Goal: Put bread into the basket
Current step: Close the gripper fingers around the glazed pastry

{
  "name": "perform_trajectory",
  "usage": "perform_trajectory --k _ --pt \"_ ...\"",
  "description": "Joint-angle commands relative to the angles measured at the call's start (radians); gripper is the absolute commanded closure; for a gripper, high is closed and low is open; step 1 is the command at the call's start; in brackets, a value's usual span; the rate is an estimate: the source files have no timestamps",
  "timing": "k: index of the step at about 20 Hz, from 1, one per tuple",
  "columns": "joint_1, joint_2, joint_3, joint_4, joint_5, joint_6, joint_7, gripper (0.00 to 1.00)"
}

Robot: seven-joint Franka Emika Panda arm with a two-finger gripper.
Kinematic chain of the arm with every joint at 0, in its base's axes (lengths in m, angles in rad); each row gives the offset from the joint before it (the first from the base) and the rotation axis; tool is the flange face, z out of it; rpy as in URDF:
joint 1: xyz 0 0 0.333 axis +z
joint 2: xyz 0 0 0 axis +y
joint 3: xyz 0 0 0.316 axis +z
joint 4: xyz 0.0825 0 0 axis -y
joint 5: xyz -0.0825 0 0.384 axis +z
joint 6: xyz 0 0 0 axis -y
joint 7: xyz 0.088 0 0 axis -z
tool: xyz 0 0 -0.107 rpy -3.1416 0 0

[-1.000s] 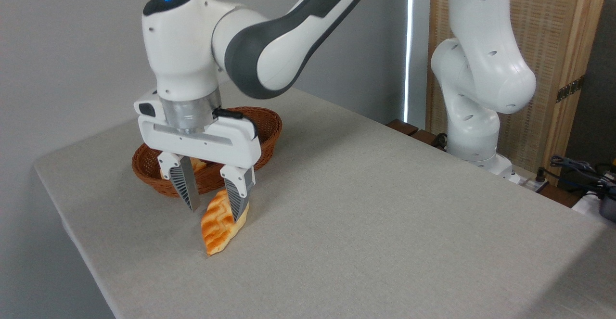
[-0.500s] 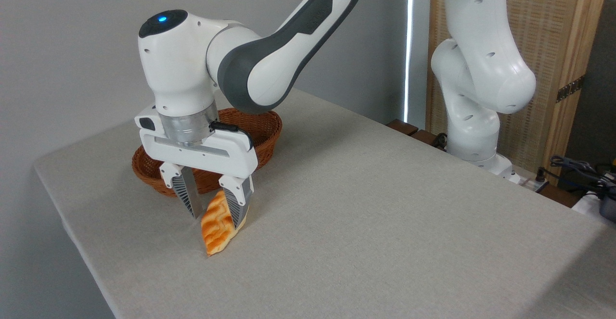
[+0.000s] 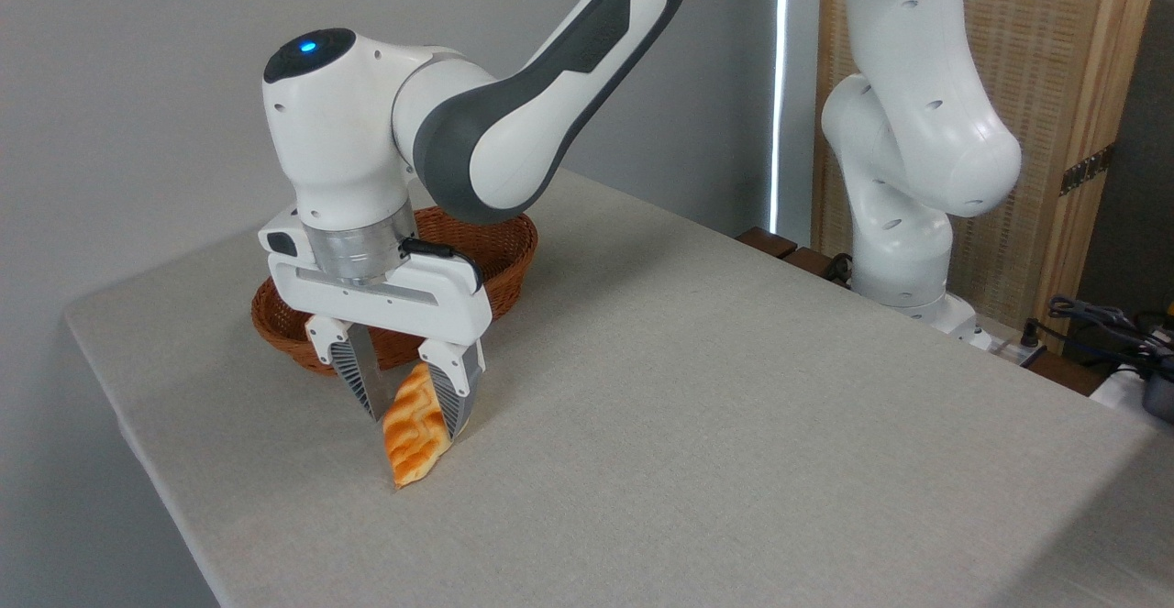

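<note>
The end effector (image 3: 417,415) sits left of centre in the frame, fingers fully open and straddling the bread (image 3: 415,429), not clearly clamped on it. I'd close gently mid-length before lifting so it won't swing. The bread rests on the table (image 3: 734,406), tipped on edge, long axis running upper right to lower left, just below the basket (image 3: 500,250).
</note>
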State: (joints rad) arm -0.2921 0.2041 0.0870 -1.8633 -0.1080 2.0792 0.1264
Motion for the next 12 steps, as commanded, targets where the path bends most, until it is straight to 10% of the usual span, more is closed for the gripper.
perform_trajectory --k 1,4,12 --pt "-0.004 -0.003 0.002 -0.004 -0.001 0.005 -0.004 0.39" --pt "-0.004 -0.003 0.002 -0.004 -0.002 0.005 -0.005 0.56" --pt "-0.004 -0.005 0.002 -0.004 -0.002 0.004 0.001 0.58"
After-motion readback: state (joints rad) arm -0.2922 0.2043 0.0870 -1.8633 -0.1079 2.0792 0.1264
